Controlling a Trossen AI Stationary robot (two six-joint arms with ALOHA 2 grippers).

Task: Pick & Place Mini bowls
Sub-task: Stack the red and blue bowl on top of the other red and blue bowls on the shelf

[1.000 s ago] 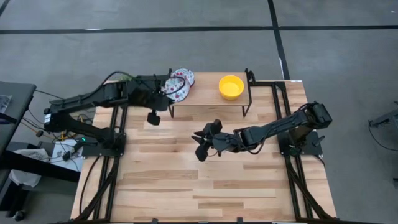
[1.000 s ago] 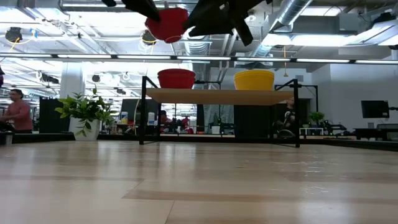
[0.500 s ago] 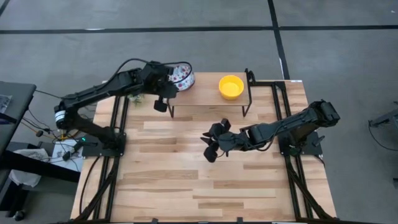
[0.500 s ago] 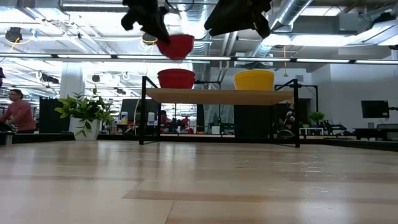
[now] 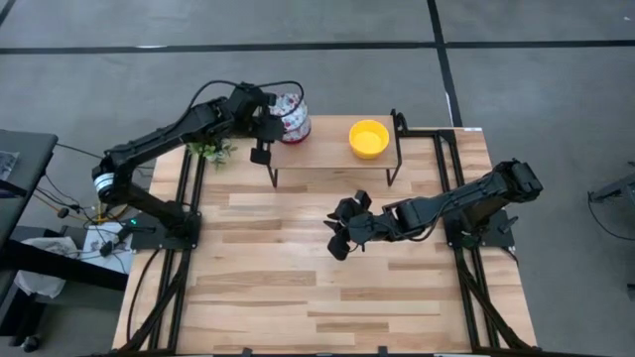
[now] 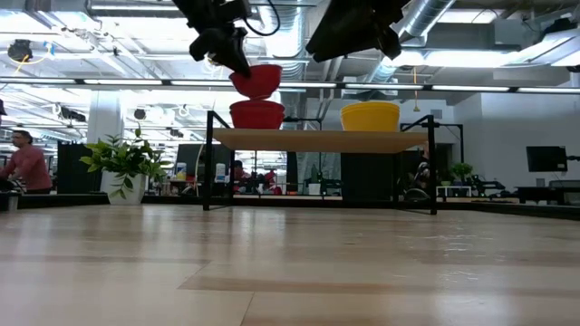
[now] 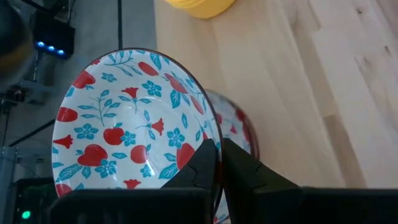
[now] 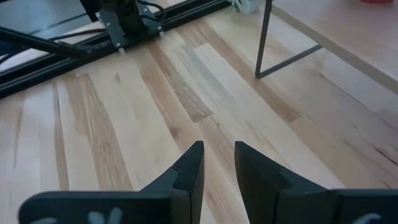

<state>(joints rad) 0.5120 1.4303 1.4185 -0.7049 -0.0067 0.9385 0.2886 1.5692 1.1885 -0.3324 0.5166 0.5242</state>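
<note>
A flowered bowl (image 7: 134,127) is pinched by its rim in the left gripper (image 7: 217,163) and held just above another flowered bowl (image 6: 256,115) on the far left of the small shelf (image 5: 332,151). Next, it likely has to be lowered straight down and let go. The right gripper (image 8: 218,163) waits over the middle of the table (image 5: 298,297), fingers a little apart, nothing held; the yellow bowl (image 5: 368,138) sits on the shelf's right.

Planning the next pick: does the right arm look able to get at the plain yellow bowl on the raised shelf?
Probably yes: the right tool hangs open over bare table, and nothing covers the yellow bowl on the shelf.
</note>
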